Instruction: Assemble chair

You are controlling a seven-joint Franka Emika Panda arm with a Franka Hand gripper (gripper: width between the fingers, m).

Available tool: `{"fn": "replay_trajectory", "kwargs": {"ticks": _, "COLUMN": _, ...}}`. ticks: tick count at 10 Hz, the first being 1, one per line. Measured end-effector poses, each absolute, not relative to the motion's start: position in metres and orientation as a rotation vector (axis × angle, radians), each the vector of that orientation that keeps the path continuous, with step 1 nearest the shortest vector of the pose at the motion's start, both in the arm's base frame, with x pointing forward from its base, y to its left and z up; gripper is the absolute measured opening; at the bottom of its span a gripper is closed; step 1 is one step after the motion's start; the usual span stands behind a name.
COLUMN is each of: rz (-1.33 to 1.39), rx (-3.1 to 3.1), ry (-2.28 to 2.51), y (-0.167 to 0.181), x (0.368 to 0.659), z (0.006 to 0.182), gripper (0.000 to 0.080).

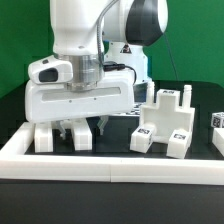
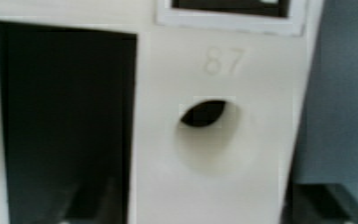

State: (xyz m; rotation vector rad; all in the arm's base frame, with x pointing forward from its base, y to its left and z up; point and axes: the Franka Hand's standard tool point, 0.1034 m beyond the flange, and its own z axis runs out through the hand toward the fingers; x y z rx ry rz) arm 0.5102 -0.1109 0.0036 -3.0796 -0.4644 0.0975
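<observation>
In the wrist view a white chair piece [image 2: 211,150] fills the middle. It has a dark oval hole [image 2: 202,113], a faint printed number above the hole and a tag [image 2: 238,10] at its far end. My gripper [image 2: 208,206] straddles it, and the dark fingers [image 2: 91,202] stand open on both of its long sides. In the exterior view the gripper [image 1: 85,133] reaches down behind the front rail onto low white blocks [image 1: 76,138]. More chair pieces [image 1: 165,122] with tags stand together to the exterior view's right.
A long white border rail [image 1: 110,165] runs across the front. Another white block [image 1: 45,138] sits close to the gripper on the exterior view's left. A further white part [image 1: 218,135] shows at the right edge. The table is black, with a green backdrop behind it.
</observation>
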Motion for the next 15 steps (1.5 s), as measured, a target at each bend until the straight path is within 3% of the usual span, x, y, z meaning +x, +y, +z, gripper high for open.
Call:
{"fn": "replay_trajectory", "kwargs": {"ticks": 1, "rz": 0.097, "rx": -3.080, "ry": -0.463, "y": -0.111, "x": 0.510, "z": 0.004, "gripper": 0.0285}}
{"fn": "replay_trajectory", "kwargs": {"ticks": 8, "rz": 0.057, "rx": -3.110, "ry": -0.380, "y": -0.105, "x": 0.512, "z": 0.008, "gripper": 0.0287}}
{"fn": "replay_trajectory", "kwargs": {"ticks": 15, "rz": 0.046, "rx": -3.055, "ry": -0.319, "y": -0.086, "x": 0.525, "z": 0.072, "gripper": 0.0288}}
